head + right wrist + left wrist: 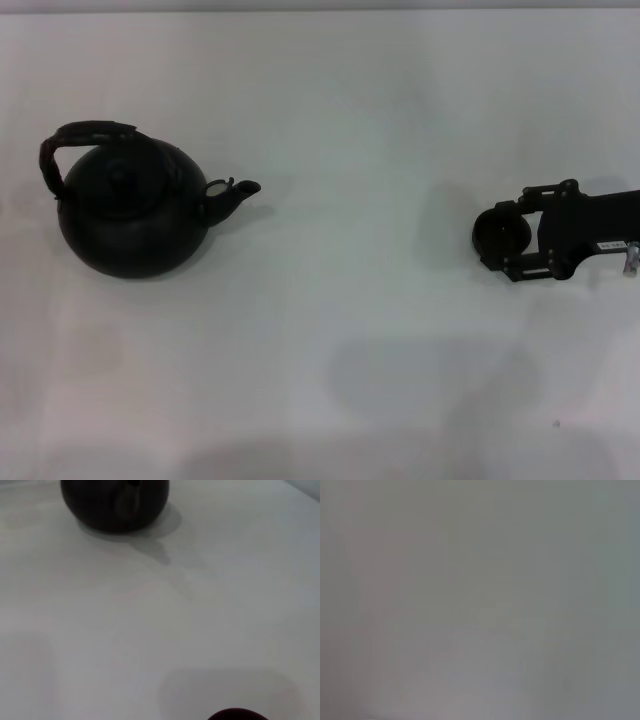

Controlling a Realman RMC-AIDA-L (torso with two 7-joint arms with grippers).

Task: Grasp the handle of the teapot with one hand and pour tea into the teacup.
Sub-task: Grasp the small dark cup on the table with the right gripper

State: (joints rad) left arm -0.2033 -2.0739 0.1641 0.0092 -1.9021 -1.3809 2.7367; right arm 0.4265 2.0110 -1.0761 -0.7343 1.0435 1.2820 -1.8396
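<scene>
- A plain white table (330,330) fills the head view, with soft grey shadows lying across its near part.
- The right gripper (500,238) comes in low from the right side of the table, its black body slanting down toward the surface.
- The teacup (502,234), small, round and dark, sits right at the tip of that gripper, between its two black fingers; the fingers lie along the cup's sides, yet I cannot tell whether they are pressing on it or merely flank it.
- In the right wrist view only a dark sliver of the cup's rim (237,714) peeps in at the picture's edge.
- The teapot (130,215) stands well apart from the right gripper, far across the table on the robot's left, upright, its short spout (238,192) pointing toward the gripper and cup.
- The handle (85,140) arches over the pot's knobbed lid (125,178), nothing touching it.
- The right wrist view shows the pot's round body (115,502) head-on, far ahead of the gripper.
- The left gripper does not appear in any view; its wrist camera shows only flat grey.
</scene>
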